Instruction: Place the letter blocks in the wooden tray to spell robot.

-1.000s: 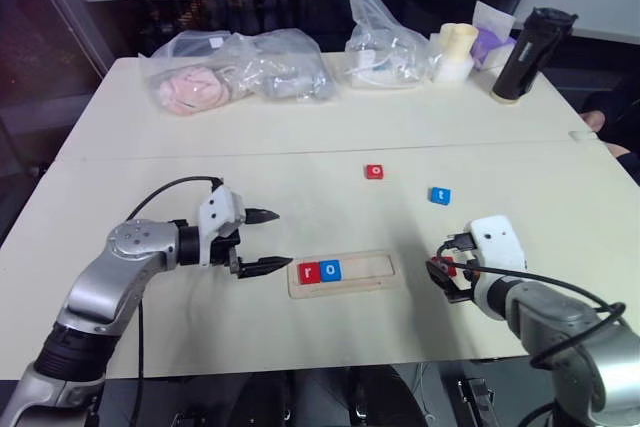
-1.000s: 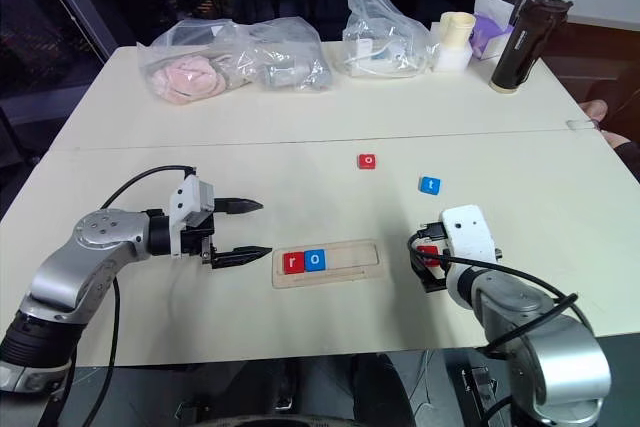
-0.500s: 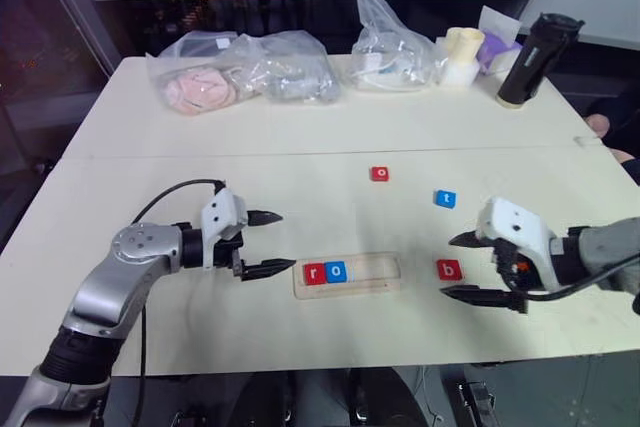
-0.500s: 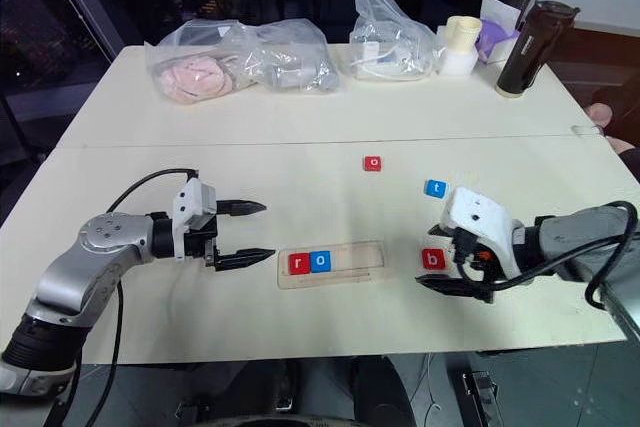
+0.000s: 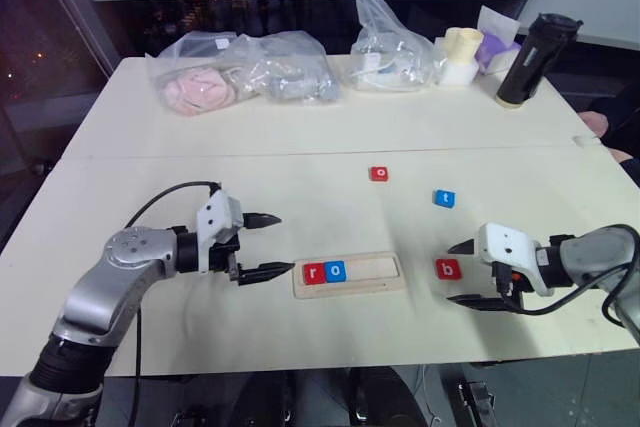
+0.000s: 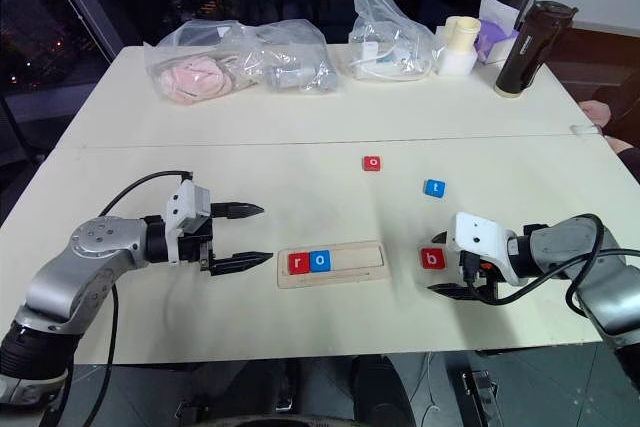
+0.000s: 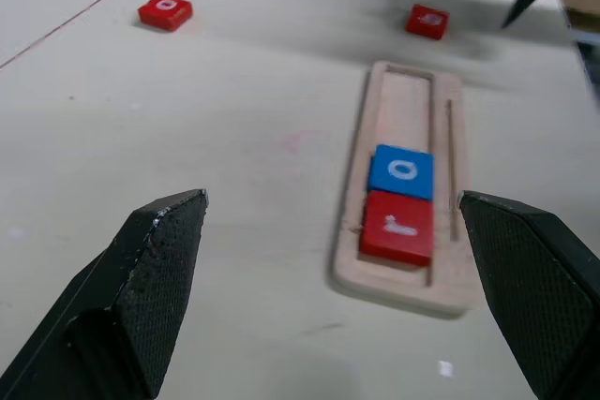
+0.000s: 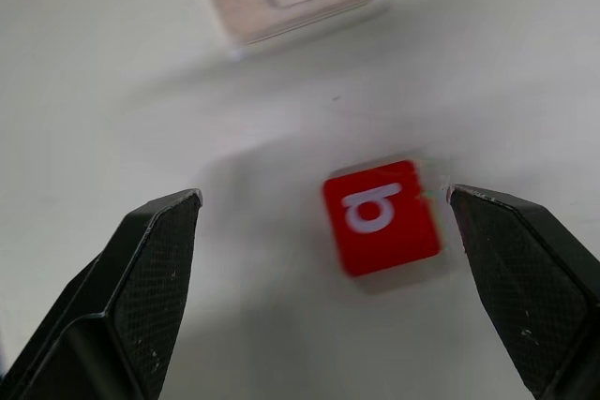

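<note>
The wooden tray (image 5: 385, 269) lies at the table's front middle. A red r block (image 5: 314, 272) and a blue o block (image 5: 335, 271) sit side by side in its left end. A red b block (image 5: 449, 269) lies flat on the table just right of the tray. Farther back lie a red o block (image 5: 379, 174) and a blue t block (image 5: 444, 198). My right gripper (image 5: 450, 273) is open, pointing left, one finger on each side of the b block (image 8: 380, 215), not touching it. My left gripper (image 5: 282, 243) stands open and empty just left of the tray (image 7: 403, 100).
Along the far edge of the table sit clear plastic bags (image 5: 245, 67), another bag (image 5: 388, 47), a white cup (image 5: 457, 52) and a black bottle (image 5: 528, 45). A person's hand (image 5: 592, 124) rests at the right edge. Bare table lies between the tray and the far blocks.
The red b block, seen between my right fingers a second ago, now lies on the table. My right wrist has rolled and the hand has swung right. The left arm has stayed put.
</note>
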### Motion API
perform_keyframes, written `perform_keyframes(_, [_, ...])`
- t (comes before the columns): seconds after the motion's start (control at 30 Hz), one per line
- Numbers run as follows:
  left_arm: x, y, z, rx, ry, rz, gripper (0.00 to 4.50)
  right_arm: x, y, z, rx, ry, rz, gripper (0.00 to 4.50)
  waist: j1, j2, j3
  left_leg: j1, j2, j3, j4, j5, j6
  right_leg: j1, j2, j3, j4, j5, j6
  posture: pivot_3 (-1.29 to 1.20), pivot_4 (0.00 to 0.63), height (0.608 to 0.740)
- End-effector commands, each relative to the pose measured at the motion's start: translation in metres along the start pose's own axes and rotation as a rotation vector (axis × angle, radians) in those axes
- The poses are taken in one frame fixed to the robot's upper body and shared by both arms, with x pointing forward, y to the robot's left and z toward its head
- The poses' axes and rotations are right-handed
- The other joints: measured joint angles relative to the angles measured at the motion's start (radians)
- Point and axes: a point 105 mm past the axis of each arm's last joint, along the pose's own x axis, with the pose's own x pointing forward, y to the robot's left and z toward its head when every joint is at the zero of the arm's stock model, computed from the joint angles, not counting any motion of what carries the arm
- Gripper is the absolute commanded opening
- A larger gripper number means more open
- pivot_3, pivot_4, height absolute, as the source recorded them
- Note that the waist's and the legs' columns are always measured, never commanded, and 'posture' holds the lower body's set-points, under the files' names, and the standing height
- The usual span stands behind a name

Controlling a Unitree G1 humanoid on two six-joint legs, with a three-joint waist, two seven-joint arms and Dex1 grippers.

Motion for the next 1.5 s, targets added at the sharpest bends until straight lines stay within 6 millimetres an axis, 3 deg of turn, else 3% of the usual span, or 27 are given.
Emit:
perform_keyframes(0.03, [-0.006, -0.006, 0.014, 0.053, -0.023, -0.038, 4.5, 0.003, -0.005, 0.002, -0.016, -0.015, -0.022, 4.34, -0.001, 0.0, 0.0, 0.0, 0.0, 0.0, 0.0, 0.0, 0.0, 0.0, 0.0, 0.0, 0.0, 0.0, 0.0, 0.0, 0.15, 0.74])
perform_keyframes(0.2, [-0.012, -0.01, 0.018, 0.101, -0.029, -0.073, 4.5, 0.007, -0.006, -0.002, 0.0, -0.016, -0.024, 4.34, -0.001, 0.001, 0.0, 0.0, 0.0, 0.0, 0.0, 0.0, 0.0, 0.0, -0.001, 0.0, 0.0, 0.0, -0.001, 0.0, 0.15, 0.74])
perform_keyframes(0.6, [-0.023, -0.008, 0.051, 0.12, -0.147, -0.125, 4.5, 0.013, -0.005, -0.019, 0.033, 0.003, -0.025, 4.34, -0.001, 0.001, 0.0, 0.0, 0.0, 0.0, 0.0, 0.0, 0.0, 0.0, -0.001, 0.0, 0.0, 0.0, -0.001, 0.0, 0.15, 0.74])
perform_keyframes(1.13, [-0.024, -0.032, 0.033, 0.096, -0.064, -0.249, 4.5, 0.014, -0.009, -0.022, 0.031, -0.001, -0.033, 4.34, -0.003, 0.001, 0.0, 0.001, 0.0, 0.0, 0.0, 0.0, 0.0, 0.001, -0.001, 0.0, -0.001, -0.001, -0.004, 0.0, 0.15, 0.74])
perform_keyframes(1.23, [-0.021, -0.032, 0.034, 0.1, -0.067, -0.253, 4.5, 0.014, -0.009, -0.021, 0.029, -0.003, -0.031, 3.54, -0.003, 0.001, 0.0, 0.001, 0.0, 0.0, 0.0, 0.0, 0.0, 0.001, -0.001, 0.0, -0.001, -0.001, -0.004, 0.0, 0.15, 0.74])
perform_keyframes(1.5, [-0.019, -0.034, 0.035, 0.111, -0.071, -0.281, 4.5, 0.013, -0.01, -0.011, 0.031, -0.029, -0.034, 3.54, -0.004, 0.001, 0.0, 0.001, 0.0, 0.0, 0.0, 0.0, 0.0, 0.001, -0.001, 0.0, -0.001, -0.001, -0.004, 0.0, 0.15, 0.74])
